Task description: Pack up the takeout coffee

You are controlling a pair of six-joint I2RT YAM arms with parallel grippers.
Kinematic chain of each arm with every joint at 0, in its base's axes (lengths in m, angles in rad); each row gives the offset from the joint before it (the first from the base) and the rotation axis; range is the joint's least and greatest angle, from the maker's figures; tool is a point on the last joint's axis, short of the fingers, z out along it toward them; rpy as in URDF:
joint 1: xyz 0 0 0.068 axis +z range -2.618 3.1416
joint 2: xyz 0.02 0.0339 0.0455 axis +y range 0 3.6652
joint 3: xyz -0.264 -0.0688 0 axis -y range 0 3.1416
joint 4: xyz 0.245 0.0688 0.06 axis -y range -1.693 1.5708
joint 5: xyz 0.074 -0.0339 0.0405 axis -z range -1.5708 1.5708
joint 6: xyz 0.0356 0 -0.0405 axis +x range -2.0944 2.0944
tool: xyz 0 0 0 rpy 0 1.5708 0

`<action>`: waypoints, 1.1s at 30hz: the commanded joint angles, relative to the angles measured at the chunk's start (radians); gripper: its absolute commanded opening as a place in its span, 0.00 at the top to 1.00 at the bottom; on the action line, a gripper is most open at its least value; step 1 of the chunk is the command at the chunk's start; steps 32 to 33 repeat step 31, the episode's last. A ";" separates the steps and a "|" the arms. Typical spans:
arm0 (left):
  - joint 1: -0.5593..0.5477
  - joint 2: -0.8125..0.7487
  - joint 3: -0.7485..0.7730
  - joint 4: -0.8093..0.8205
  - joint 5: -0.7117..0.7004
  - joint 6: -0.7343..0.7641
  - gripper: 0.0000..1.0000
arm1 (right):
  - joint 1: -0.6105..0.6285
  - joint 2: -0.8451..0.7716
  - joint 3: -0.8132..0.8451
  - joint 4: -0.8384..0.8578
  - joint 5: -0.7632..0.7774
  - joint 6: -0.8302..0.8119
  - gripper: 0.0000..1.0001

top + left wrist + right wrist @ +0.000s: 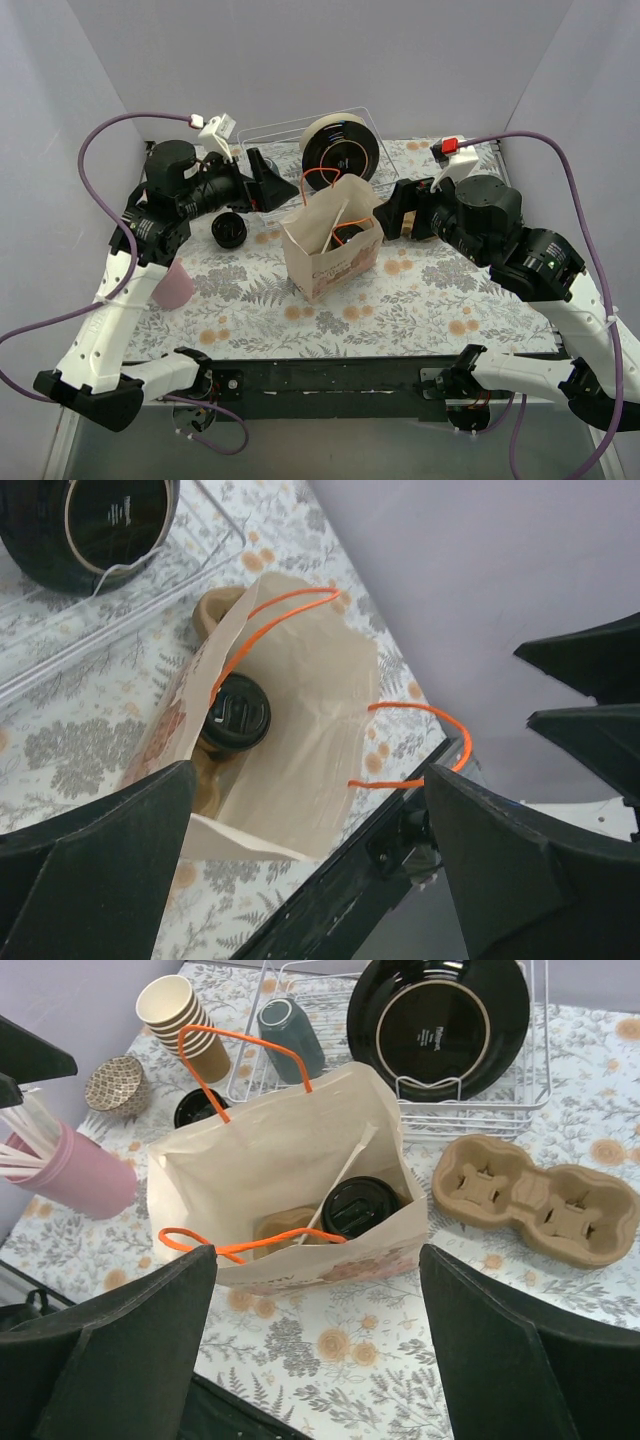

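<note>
A cream paper bag (330, 248) with orange handles stands open mid-table. Inside it, one takeout coffee (360, 1207) with a black lid sits upright in a tan carrier (287, 1228); it also shows in the left wrist view (235, 712). A thin white stick leans in the bag. A second black lid (229, 230) sits on the table left of the bag (196, 1108); the cup under it is hard to see. My left gripper (272, 183) is open and empty, up left of the bag. My right gripper (395, 212) is open and empty, right of the bag.
A wire dish rack (540, 1080) at the back holds a black plate (437, 1010) and a grey-blue mug (290, 1035). A stack of lidless cups (185, 1025), a small patterned bowl (115, 1082) and a pink cup with straws (85, 1170) stand left. An empty cardboard carrier (535, 1200) lies right of the bag.
</note>
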 commanded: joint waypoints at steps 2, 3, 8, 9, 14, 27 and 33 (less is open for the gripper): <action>0.001 -0.139 -0.064 0.141 -0.015 -0.060 0.02 | -0.004 -0.008 0.043 -0.003 -0.031 0.070 0.02; 0.001 -0.158 -0.112 0.186 -0.014 -0.062 0.02 | -0.004 -0.011 0.046 0.000 -0.038 0.076 0.01; 0.001 -0.233 -0.183 0.226 -0.015 -0.068 0.02 | -0.002 -0.035 0.025 0.020 -0.051 0.118 0.02; 0.001 -0.241 -0.184 0.221 -0.015 -0.067 0.02 | -0.004 -0.043 0.016 0.035 -0.062 0.116 0.01; 0.001 -0.265 -0.192 0.221 -0.018 -0.068 0.02 | -0.004 -0.089 -0.040 0.114 -0.084 0.139 0.01; 0.001 -0.296 -0.192 0.212 -0.014 -0.079 0.02 | -0.004 -0.143 -0.099 0.218 -0.068 0.123 0.01; 0.000 -0.302 -0.181 0.212 -0.020 -0.070 0.02 | -0.002 -0.149 -0.101 0.221 -0.079 0.116 0.01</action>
